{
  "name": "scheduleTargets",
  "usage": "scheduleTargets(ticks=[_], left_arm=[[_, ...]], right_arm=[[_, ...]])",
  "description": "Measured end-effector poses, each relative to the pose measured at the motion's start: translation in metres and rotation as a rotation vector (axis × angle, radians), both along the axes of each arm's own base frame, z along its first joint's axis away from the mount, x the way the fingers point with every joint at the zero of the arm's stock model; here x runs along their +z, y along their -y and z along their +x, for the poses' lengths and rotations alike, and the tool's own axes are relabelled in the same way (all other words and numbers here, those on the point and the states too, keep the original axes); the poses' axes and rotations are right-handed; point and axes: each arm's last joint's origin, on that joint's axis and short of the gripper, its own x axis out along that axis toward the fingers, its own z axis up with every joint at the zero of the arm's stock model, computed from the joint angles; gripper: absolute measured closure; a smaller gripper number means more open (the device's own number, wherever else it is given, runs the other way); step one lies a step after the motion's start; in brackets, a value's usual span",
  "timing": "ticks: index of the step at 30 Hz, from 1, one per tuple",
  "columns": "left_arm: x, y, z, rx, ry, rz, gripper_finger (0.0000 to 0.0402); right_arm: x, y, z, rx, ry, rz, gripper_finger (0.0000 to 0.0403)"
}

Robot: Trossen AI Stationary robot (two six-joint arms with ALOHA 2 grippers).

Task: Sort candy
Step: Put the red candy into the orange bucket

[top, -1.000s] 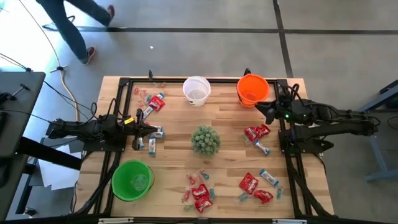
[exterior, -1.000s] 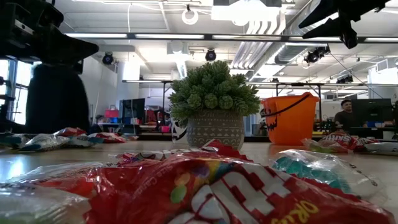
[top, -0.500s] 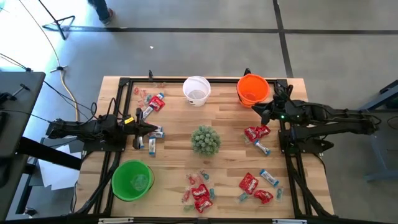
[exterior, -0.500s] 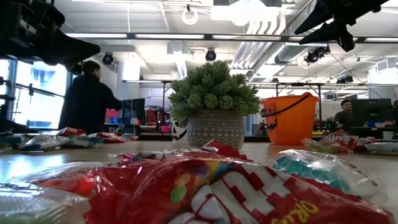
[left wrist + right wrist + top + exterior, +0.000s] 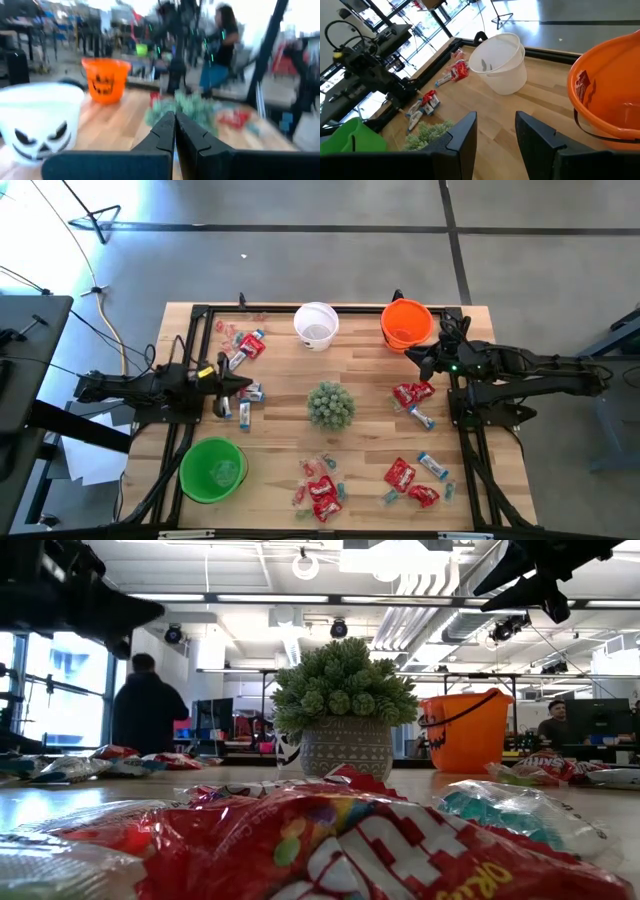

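My counter (image 5: 360, 380): pale wood planks, smooth, satin sheen. White bucket (image 5: 502, 62), orange bucket (image 5: 612, 100), green bucket (image 5: 212, 470): smooth plastic, slight gloss. Candy (image 5: 330, 845): crinkled glossy foil and film wrappers. My right end effector (image 5: 495, 132): matt dark plastic fingers. Plant pot (image 5: 346, 747): textured, matt.

Red and blue-white candy (image 5: 322, 490) in scattered tabletop clusters
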Motion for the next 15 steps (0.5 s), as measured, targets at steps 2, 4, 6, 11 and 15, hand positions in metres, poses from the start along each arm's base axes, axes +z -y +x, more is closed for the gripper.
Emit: scheduleTargets(ticks=[2,4,6,11,15], left_arm=[[0.008,0.000,-0.001,0.012,0.087,-0.023,0.0401],[0.018,0.000,-0.004,0.002,0.190,-0.030,0.0401],[0.026,0.000,-0.006,-0.003,0.279,-0.034,0.0401],[0.035,0.000,-0.010,-0.035,0.391,-0.130,0.0401],[0.036,0.000,-0.011,-0.067,0.415,-0.226,0.0401]], right_arm=[[0.000,0.000,0.000,0.007,0.000,0.003,0.0272],[0.000,0.000,0.000,0.009,0.000,0.004,0.0272],[0.000,0.000,0.000,0.011,0.000,0.005,0.0272],[0.000,0.000,0.000,0.011,0.000,0.005,0.0272],[0.000,0.000,0.000,0.011,0.000,0.005,0.0272]])
